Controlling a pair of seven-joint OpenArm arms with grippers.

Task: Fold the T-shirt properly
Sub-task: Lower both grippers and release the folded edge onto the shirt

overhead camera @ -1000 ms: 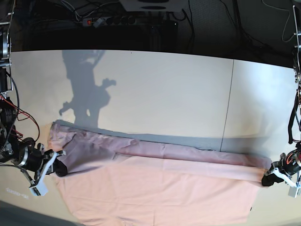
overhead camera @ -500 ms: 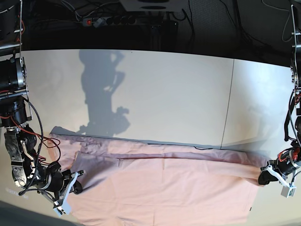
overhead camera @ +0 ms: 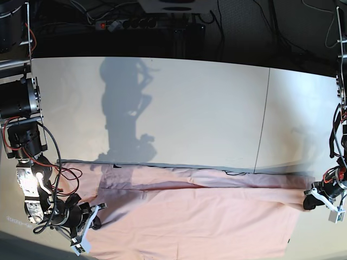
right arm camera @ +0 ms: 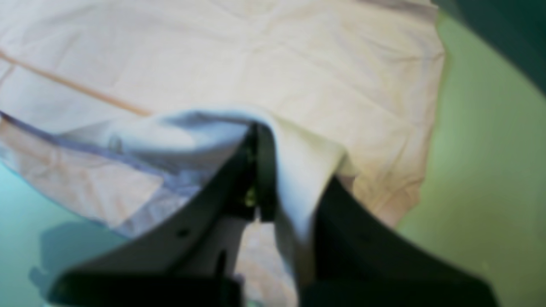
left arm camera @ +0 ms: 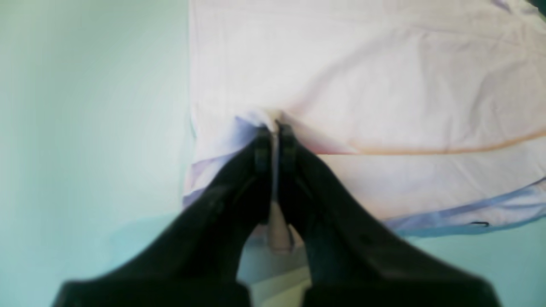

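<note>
Progress is looking early to me: you are seeing the T-shirt [overhead camera: 190, 216] lying spread across the near part of the white table [overhead camera: 179, 108], with its far edge being carried toward you as a first lengthwise fold, and the crosswise folds are waiting. The left gripper [overhead camera: 311, 201] is pinching that edge at one end with its jaws closed on a tuck of cloth, and the right gripper [overhead camera: 87, 216] is doing likewise at the other end, cloth draping over one jaw. A table seam is running across the bare far half. Behind it, cables and a power strip [overhead camera: 116, 24] are sitting in the dark.
</note>
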